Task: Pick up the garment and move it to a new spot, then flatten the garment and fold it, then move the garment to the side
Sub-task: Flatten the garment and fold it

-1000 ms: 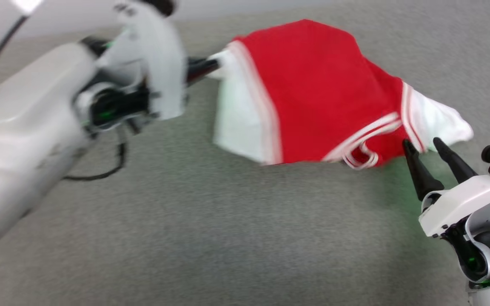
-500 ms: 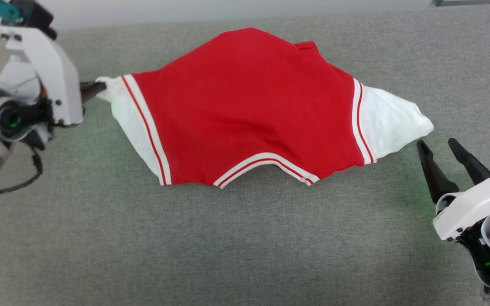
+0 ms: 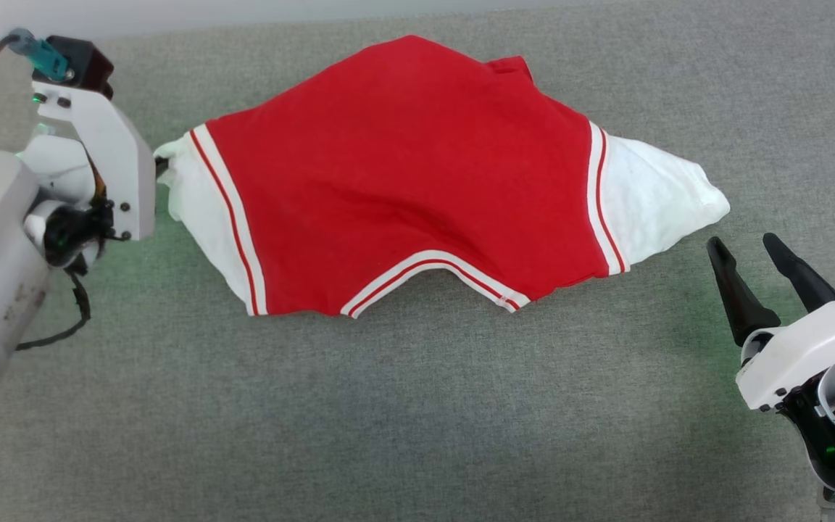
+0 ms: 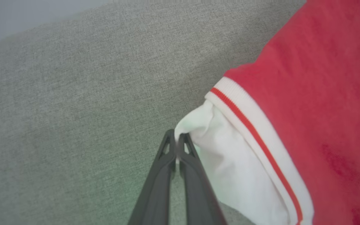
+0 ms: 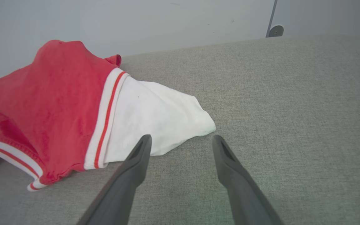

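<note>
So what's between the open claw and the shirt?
Nothing but a short strip of bare grey surface lies between the right gripper and the white sleeve of the shirt. The head view shows it.

The left gripper is hiding its fingers behind its own white bracket in the head view (only a dark sliver is peeking out). The shirt is running off the right and bottom edges of the left wrist view and the left edge of the right wrist view.

Head looks down; wrists close; 3 share garment.
</note>
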Controlling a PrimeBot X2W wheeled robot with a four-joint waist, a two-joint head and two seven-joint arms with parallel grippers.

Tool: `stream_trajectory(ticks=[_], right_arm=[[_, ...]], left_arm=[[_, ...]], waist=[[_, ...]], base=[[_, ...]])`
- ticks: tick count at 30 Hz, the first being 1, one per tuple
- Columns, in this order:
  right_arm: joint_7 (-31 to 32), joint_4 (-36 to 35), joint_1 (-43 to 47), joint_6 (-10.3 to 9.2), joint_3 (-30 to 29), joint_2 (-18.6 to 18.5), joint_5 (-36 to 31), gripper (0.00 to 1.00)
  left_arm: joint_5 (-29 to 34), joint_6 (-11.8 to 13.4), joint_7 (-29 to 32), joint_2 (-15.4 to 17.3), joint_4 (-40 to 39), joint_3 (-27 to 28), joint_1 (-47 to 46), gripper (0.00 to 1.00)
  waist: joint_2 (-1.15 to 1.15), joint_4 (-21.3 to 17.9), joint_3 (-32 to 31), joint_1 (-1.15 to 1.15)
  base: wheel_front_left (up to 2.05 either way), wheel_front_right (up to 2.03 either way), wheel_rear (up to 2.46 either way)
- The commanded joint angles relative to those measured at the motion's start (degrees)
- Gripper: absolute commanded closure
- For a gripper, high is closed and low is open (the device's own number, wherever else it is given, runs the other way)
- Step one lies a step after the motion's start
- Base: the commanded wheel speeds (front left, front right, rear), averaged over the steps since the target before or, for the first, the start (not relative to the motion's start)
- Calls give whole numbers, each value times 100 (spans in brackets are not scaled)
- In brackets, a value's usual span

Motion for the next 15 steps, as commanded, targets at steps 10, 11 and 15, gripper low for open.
stream_trajectory(ticks=[10,11,15], right_arm=[[123,86,33,-4,191,-239,-137,0],[162,102,27,-4,220,-286,-147,0],[355,182,-67,-4,363,-553,-155,0]], left_arm=[[-197,-9,-872,81,-342,119,238,0],[-258,-9,-1041,110,-439,173,295,0],[-343,-9,-1917,265,-828,335,601,0]], waist=[[0,181,-322,0],[0,212,-368,0],[0,347,-523,0]], base=[[0,0,0],[0,0,0],[0,0,0]])
